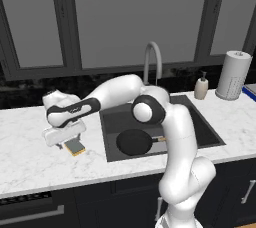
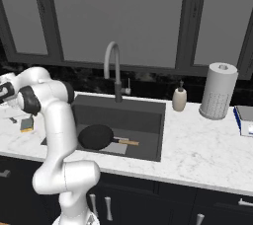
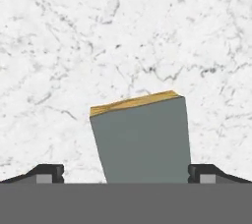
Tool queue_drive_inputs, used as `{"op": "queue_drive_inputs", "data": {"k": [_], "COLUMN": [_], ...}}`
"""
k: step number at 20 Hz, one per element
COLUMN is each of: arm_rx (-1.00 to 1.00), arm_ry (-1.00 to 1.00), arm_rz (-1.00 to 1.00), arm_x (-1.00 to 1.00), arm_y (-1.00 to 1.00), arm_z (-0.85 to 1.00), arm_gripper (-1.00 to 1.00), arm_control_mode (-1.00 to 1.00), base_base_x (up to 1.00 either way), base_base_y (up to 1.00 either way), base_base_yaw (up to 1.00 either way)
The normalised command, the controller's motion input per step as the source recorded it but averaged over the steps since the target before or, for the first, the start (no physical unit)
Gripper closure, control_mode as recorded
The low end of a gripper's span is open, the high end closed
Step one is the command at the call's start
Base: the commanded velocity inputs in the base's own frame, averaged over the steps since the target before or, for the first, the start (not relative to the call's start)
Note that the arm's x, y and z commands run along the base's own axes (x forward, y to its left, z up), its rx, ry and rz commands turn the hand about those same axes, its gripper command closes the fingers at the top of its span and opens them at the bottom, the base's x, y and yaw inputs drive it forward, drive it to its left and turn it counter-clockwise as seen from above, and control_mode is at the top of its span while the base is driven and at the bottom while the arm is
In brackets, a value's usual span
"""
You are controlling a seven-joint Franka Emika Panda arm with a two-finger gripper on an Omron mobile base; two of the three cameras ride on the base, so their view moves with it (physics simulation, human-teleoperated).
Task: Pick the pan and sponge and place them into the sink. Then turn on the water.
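Note:
The black pan [image 1: 134, 142] lies on the floor of the dark sink [image 1: 117, 119], its wooden handle [image 2: 127, 142] pointing right. The sponge [image 1: 75, 146], grey on top and yellow-orange below, rests on the marble counter just left of the sink. My gripper [image 1: 70, 143] hangs directly over it, pointing down and open. In the hand view the sponge [image 3: 142, 139] sits between the two spread fingertips [image 3: 49, 173], with counter showing on both sides of it. The grey gooseneck faucet [image 1: 152, 59] stands behind the basin, and no water runs from it.
A beige soap bottle [image 1: 201, 87] and a paper towel roll [image 1: 233, 75] stand on the counter right of the sink. A blue-edged object [image 2: 244, 120] lies at the far right. My own arm arches over the sink's left half.

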Motion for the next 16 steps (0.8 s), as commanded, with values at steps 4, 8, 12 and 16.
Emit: {"op": "queue_drive_inputs", "data": {"k": [4,8,12,16], "arm_rx": [0.0,0.0,0.0,0.0], "arm_ry": [0.03,0.0,0.0,0.0], "arm_rz": [-0.16,-0.08,0.0,0.0], "arm_x": [0.0,-0.04,0.0,0.0], "arm_y": [-0.5,-0.27,0.21,0.27], "arm_z": [-0.39,-0.22,-0.28,-0.33], "arm_gripper": [-1.0,-1.0,-1.0,-1.0], "arm_control_mode": [-1.0,-1.0,-1.0,-1.0], "base_base_x": [0.0,0.0,0.0,0.0], "base_base_y": [0.0,0.0,0.0,0.0], "base_base_yaw": [0.0,0.0,0.0,0.0]}}
